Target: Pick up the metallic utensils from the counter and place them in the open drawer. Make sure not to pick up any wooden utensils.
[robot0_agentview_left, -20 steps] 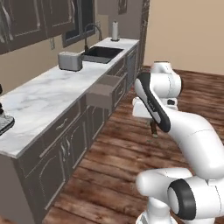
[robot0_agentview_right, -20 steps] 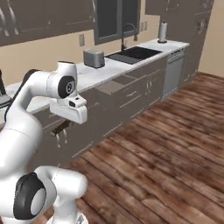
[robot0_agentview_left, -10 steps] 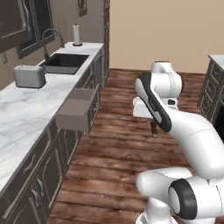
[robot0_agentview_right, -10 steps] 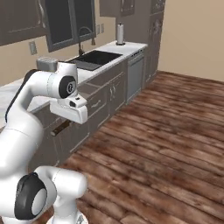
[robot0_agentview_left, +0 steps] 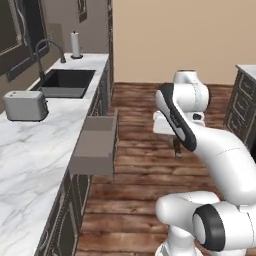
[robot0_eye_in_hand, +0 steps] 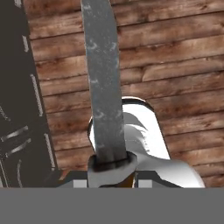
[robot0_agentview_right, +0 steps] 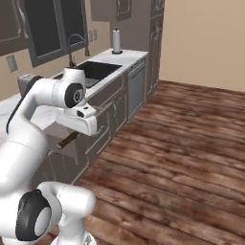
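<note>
Gripper (robot0_eye_in_hand: 109, 168): closed on the knife (robot0_eye_in_hand: 103, 83), grey blade pointing away from the hand (over the wood floor (robot0_eye_in_hand: 175, 57)).
Knife: hangs under the hand, above the floor.
Open drawer (robot0_agentview_left: 95, 145): sticks out from the marble worktop (robot0_agentview_left: 30, 160), well apart from the knife.
Toaster (robot0_agentview_left: 25, 105): beside the sink (robot0_agentview_left: 65, 82).

drawer (robot0_agentview_left: 94, 145) open, juts fr worktop (robot0_agentview_left: 35, 150) | toaster (robot0_agentview_left: 25, 105) on worktop, sink (robot0_agentview_left: 62, 82) behind

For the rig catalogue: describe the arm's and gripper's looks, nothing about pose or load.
The arm has glossy white rounded shells, with black bands at the joints and a black-capped base joint. The gripper is a boxy white block with a small dark mark. No cables show.
</note>
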Tool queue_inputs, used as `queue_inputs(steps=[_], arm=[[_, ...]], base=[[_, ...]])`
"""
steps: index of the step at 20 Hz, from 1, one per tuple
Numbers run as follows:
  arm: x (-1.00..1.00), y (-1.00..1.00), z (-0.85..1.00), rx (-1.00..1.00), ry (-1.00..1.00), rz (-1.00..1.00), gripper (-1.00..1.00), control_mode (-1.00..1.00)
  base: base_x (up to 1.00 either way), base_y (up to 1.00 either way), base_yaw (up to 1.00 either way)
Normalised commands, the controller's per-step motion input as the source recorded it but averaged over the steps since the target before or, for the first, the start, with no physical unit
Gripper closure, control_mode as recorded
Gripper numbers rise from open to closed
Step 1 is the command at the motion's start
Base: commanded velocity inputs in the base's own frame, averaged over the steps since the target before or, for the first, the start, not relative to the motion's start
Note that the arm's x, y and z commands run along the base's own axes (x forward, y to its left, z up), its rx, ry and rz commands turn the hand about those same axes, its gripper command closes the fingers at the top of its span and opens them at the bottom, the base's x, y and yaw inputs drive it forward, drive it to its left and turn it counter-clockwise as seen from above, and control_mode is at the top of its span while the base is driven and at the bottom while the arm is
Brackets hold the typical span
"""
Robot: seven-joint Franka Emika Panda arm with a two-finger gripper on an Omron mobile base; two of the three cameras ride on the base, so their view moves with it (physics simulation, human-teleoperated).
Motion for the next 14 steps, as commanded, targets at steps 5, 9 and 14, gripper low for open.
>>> queue_inputs(steps=[5, 9, 14], arm=[[0.00, 0.00, 0.00, 0.00, 0.00, 0.00, 1.00, 1.00], [0.00, 0.00, 0.00, 0.00, 0.00, 0.00, 1.00, 1.00], [0.00, 0.00, 0.00, 0.00, 0.00, 0.00, 1.00, 1.00]], base=[[0.73, 0.01, 0.22], [0.38, 0.17, 0.13], [0.11, 0.50, 0.00]])
